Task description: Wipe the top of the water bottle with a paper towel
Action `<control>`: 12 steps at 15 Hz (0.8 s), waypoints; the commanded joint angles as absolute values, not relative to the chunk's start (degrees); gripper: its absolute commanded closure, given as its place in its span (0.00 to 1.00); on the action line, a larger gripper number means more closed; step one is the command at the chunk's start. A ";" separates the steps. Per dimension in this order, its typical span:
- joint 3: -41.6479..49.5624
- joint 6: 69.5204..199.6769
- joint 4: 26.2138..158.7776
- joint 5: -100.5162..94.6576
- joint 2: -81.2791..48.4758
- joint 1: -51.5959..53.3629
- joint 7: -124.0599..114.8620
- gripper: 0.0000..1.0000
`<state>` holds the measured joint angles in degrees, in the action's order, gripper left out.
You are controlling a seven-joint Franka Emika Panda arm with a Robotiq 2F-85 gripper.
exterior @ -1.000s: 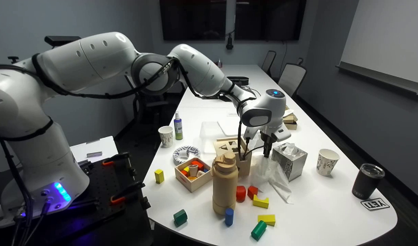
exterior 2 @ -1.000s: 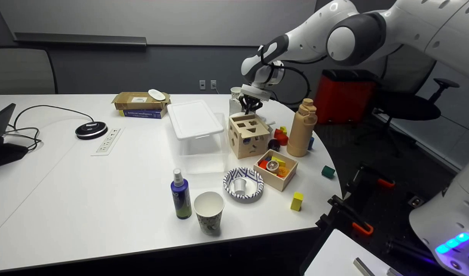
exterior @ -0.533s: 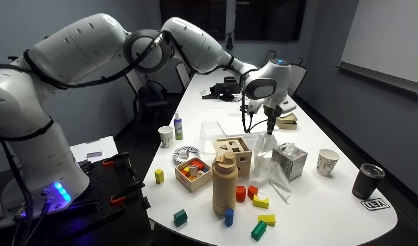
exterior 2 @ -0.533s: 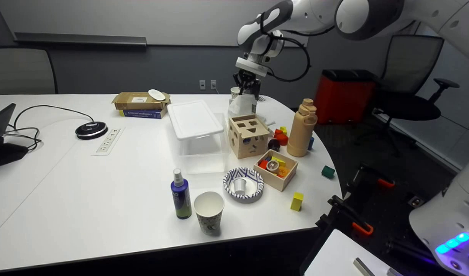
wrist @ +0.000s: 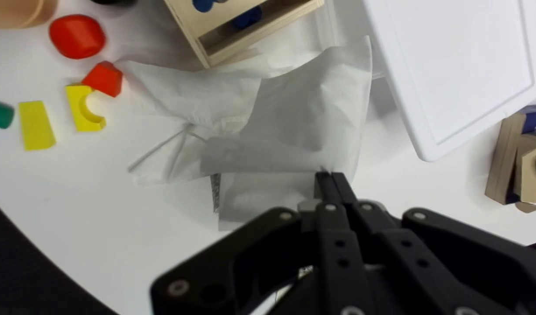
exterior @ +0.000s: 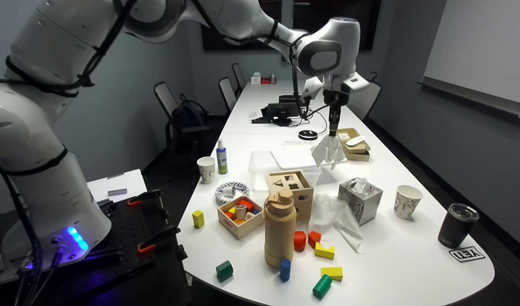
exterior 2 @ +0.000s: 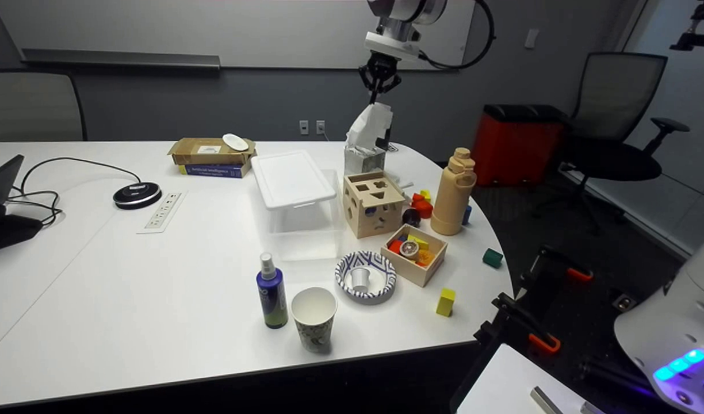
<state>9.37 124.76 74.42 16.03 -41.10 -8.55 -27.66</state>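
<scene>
Water bottle (exterior: pixel 280 233): it stands upright on the bench (exterior: pixel 391 267), near the curved end, long axis vertical, cap (exterior: pixel 281 199) uppermost. Just beside it sits a red block (wrist: pixel 77 37); near it, a wooden shape box (exterior 2: pixel 370 202). My jaws are well apart from the bottle, pressed together on a white paper towel (exterior: pixel 329 146) that hangs below them. They point down, so their line runs roughly parallel to the bottle's. In my wrist view only part of the bottle shows, at the top left, past the block; I judge the coming move is a carry that way, high enough for the towel's loose end to clear the box.
</scene>
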 commanded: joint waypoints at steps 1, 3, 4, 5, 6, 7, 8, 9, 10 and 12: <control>12.22 122.38 87.90 10.74 -28.02 -6.28 -30.10 1.00; 13.42 121.01 92.88 7.57 -22.55 -5.69 -31.26 1.00; 13.84 120.46 95.44 6.13 -20.02 -5.47 -31.84 1.00; 14.18 119.64 98.19 4.73 -17.29 -5.29 -32.54 1.00; 14.37 118.80 100.95 3.34 -14.71 -5.24 -33.17 1.00; 14.50 117.80 103.71 1.87 -12.18 -5.29 -34.30 1.00; 14.51 116.95 106.57 0.38 -10.01 -5.38 -35.66 1.00; 14.75 117.97 109.63 -2.28 -7.78 -5.23 -38.39 1.00; 14.77 119.05 112.74 -5.06 -5.98 -5.31 -41.04 1.00; 14.37 119.24 119.18 -9.94 -2.40 -6.10 -46.13 1.00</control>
